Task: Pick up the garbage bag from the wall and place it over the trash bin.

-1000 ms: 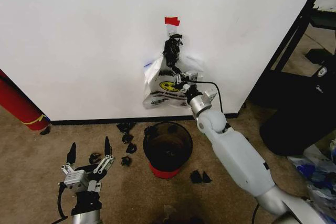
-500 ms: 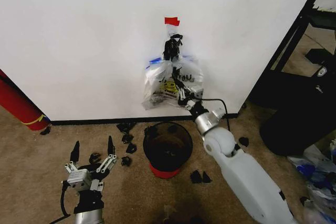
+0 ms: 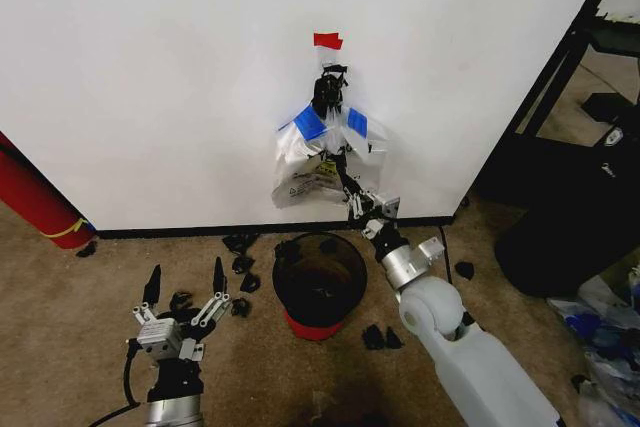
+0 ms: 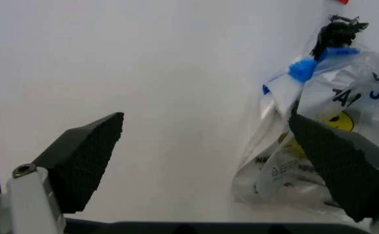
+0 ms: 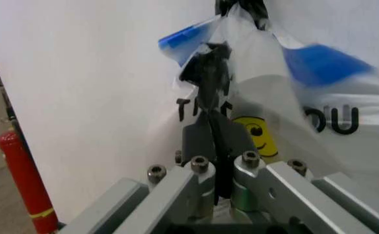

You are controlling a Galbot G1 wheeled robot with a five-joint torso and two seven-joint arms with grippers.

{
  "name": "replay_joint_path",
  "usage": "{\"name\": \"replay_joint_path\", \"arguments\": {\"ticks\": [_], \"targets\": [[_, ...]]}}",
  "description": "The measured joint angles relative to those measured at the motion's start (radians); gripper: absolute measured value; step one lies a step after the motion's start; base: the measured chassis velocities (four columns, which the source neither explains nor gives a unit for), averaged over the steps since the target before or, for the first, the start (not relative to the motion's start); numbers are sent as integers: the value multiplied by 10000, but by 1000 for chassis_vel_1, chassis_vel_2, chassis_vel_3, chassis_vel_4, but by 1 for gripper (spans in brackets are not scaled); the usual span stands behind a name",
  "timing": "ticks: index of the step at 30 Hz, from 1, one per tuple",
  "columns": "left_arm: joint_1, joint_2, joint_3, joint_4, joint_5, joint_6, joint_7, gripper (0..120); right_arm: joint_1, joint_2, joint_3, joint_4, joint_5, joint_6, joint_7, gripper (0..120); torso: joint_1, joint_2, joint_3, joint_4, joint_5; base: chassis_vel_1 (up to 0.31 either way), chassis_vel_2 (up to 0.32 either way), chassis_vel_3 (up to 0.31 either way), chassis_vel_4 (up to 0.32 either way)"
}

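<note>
**Pinching the garbage bag (image 3: pixel 325 162) at the wall (image 3: pixel 150 67)**

Clamped on a fold of the bag's film with the right pincer (image 3: pixel 337 157), centre of the head view, tips pressed together well below the blue handles (image 3: pixel 310 122). Idling with the left pincer (image 3: pixel 186 269) in the lower left, tips spread wide apart, well above the carpet.

Hangs flat against the wall in the middle of the frame, under the red tape (image 3: pixel 327 41), directly above the trash bin (image 3: pixel 283 282) on the floor.

Judging by the look: thin, soft and nearly weightless, so no stiffness to rely on. Likely to stretch, crumple or slide through a loose pinch, and to tear if dragged against whatever holds it. Best taken near the handles or the mouth, where the film gathers thickest, and lifted up and off rather than pulled straight out.

Hard to tell how many bags hang there, or how many layers sit inside the pinch. Cannot make out the hook behind the dark bunched clump (image 3: pixel 328 87) at the top. Cannot see whether the handles are off it yet.
</note>
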Motion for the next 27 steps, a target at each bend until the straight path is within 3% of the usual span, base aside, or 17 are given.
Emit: {"name": "replay_joint_path", "arguments": {"ticks": [27], "targets": [[-252, 529, 284, 142, -357, 4, 6, 100, -4158, 231, 1344, 2033, -1795, 1104, -851, 0, 0, -2, 0, 0, 0, 0, 0, 0, 0]]}}
